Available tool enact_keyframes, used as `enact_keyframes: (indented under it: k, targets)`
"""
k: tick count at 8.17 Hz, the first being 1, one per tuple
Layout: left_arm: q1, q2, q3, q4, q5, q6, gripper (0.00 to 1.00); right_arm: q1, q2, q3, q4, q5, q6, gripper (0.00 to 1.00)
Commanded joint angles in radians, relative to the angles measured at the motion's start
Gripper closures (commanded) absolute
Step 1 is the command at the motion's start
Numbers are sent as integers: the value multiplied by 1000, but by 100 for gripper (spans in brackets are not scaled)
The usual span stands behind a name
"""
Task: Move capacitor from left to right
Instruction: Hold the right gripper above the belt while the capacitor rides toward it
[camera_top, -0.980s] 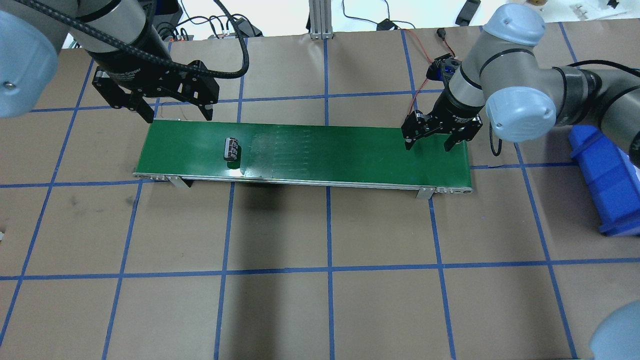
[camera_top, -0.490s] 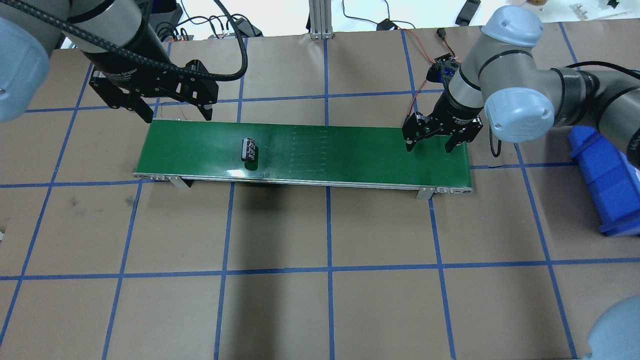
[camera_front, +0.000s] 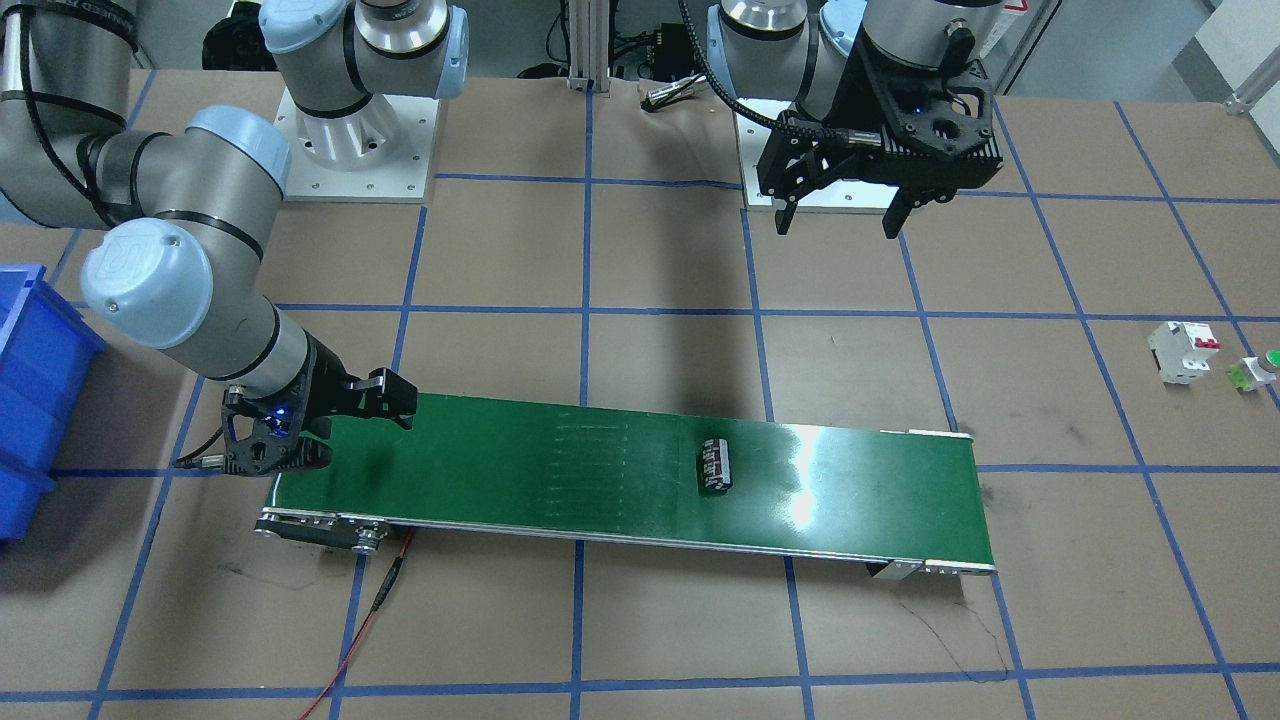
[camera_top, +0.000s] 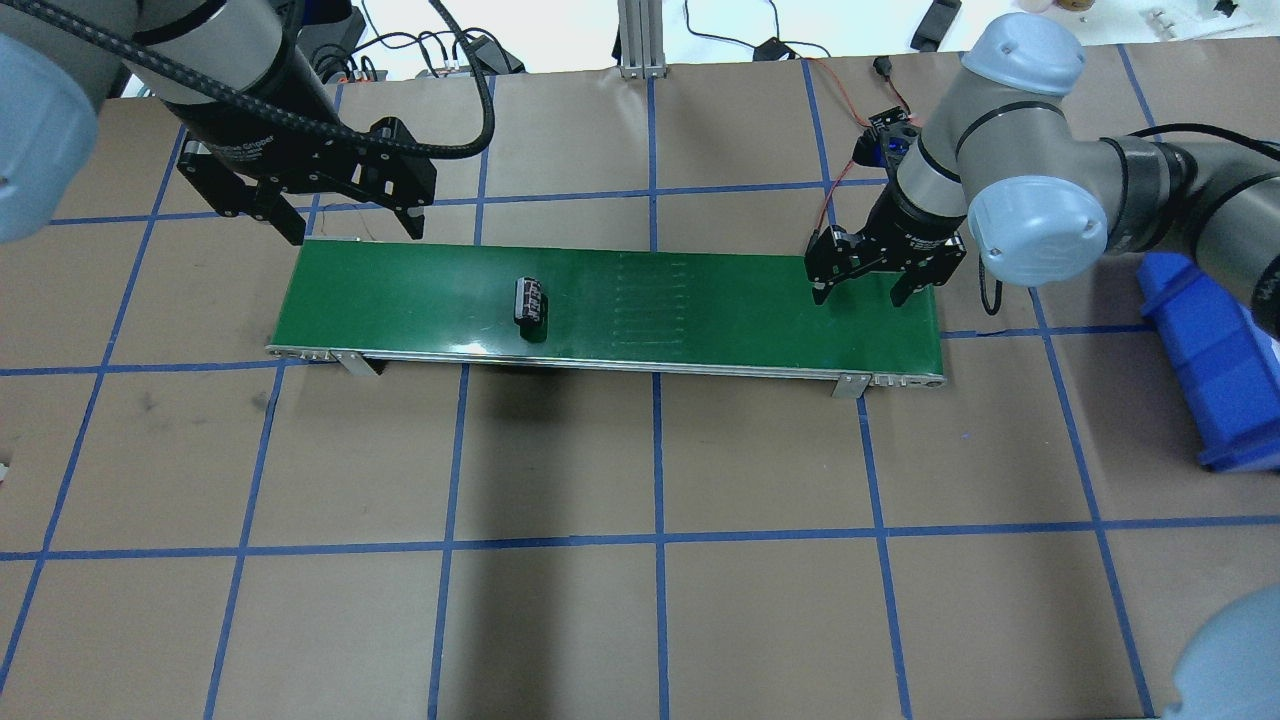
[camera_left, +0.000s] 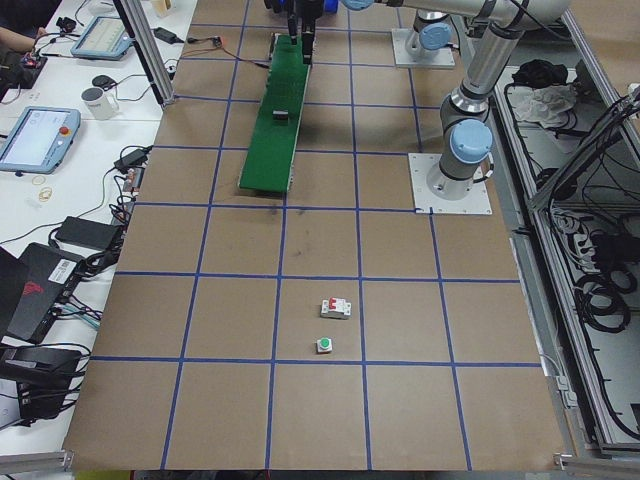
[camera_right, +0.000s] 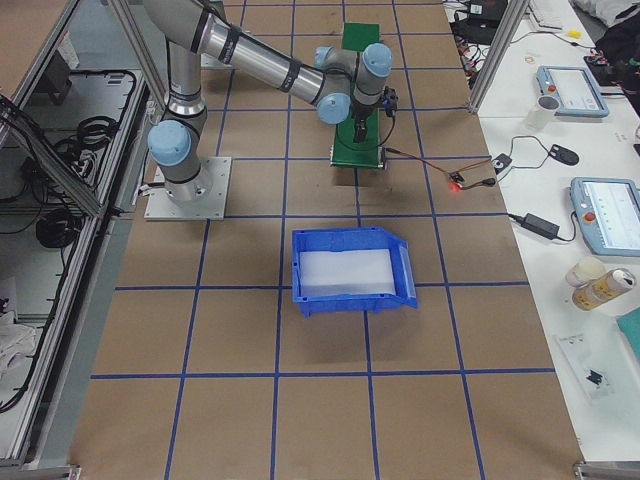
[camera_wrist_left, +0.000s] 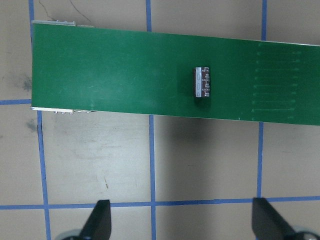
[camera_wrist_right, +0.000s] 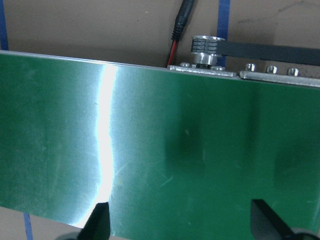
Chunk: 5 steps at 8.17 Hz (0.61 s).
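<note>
Scene: a brown table marked with a blue tape grid. A long green conveyor belt (camera_top: 700, 300) lies across it, with one robot arm at each end.

Capacitor: a small black cylinder with pale markings (camera_top: 530, 300). It lies on its side across the belt, in the belt's left half and a little short of the middle. Nothing touches it.

What has changed: over the last second the capacitor has slid along the belt from nearer the left end toward the middle. A patch of faint ribbed lines on the belt has moved right with it, so the belt appears to be running. Both arms have barely moved.

Left gripper: the left gripper (camera_top: 356, 232) is spread wide and holds nothing. It hangs well above the belt's left end, and its wrist camera looks down on the capacitor.

Right gripper: the right gripper (camera_top: 858, 297) is also spread apart and empty. It sits low over the belt's right end, and only bare belt shows between its fingers in its wrist camera.

Meaning for the task: the belt seems to be doing the carrying. The capacitor has more than half the belt left to travel, and the right gripper looks set to catch it on arrival.

Risk: the capacitor is small and round, so it could roll or arrive off-centre between the fingers.

Other things: a blue bin (camera_top: 1220, 370) stands beyond the belt's right end. A white circuit breaker (camera_front: 1180, 350) and a green push button (camera_front: 1262, 368) sit close together on the left side.
</note>
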Motion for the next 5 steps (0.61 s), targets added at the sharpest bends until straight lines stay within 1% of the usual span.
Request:
enact_keyframes:
  k: [1, 3, 5]
  targets:
    - [0, -1, 5, -2, 0, -6, 0, 0, 3, 2, 0, -1, 1, 0]
    - [0, -1, 7, 0, -49, -5, 0, 0, 6, 0, 0, 4, 1, 0]
    - [0, 1, 2, 5, -42, -2, 0, 0, 20, 2, -9, 8, -3, 0]
